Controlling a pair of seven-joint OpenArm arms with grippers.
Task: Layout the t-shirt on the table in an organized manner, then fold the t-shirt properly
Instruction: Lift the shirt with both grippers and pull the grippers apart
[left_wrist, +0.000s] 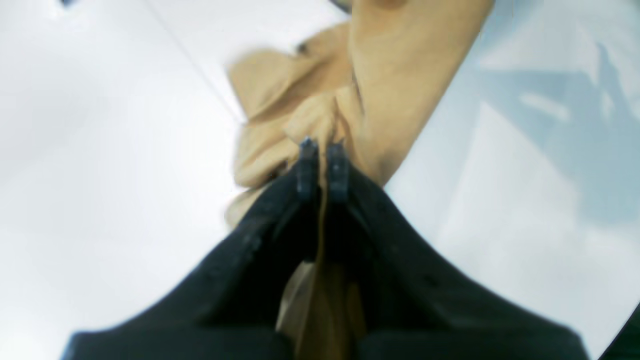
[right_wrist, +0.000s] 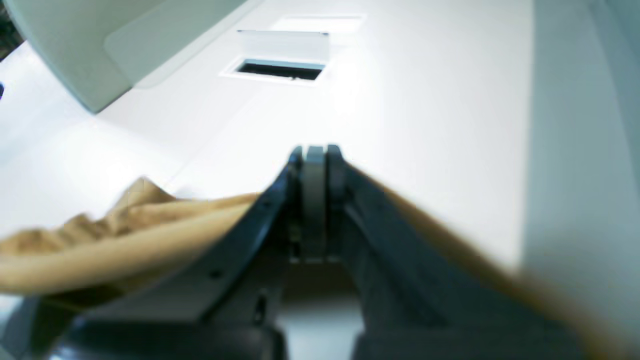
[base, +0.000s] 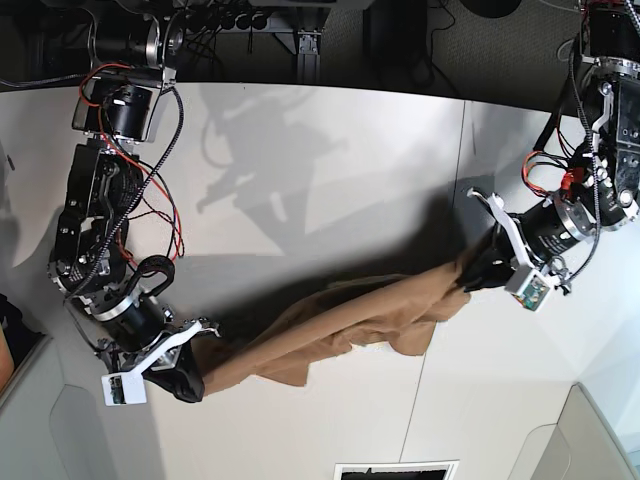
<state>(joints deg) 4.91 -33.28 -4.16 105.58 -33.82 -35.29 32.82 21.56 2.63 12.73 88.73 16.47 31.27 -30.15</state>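
A tan t-shirt (base: 340, 325) hangs stretched in a rope-like band above the white table (base: 330, 160), its long axis running between both arms. The left gripper (left_wrist: 323, 145) pinches one end; the right gripper (right_wrist: 315, 150), blurred, appears clamped on the other.

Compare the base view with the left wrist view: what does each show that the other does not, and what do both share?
Only the base view shows the right gripper pinching one end of the t-shirt, which is stretched between both arms. Only the left wrist view shows close up the left gripper shut on a fold of cloth, the cloth running between its fingers. Both show the tan shirt, the white table and its dark seam.
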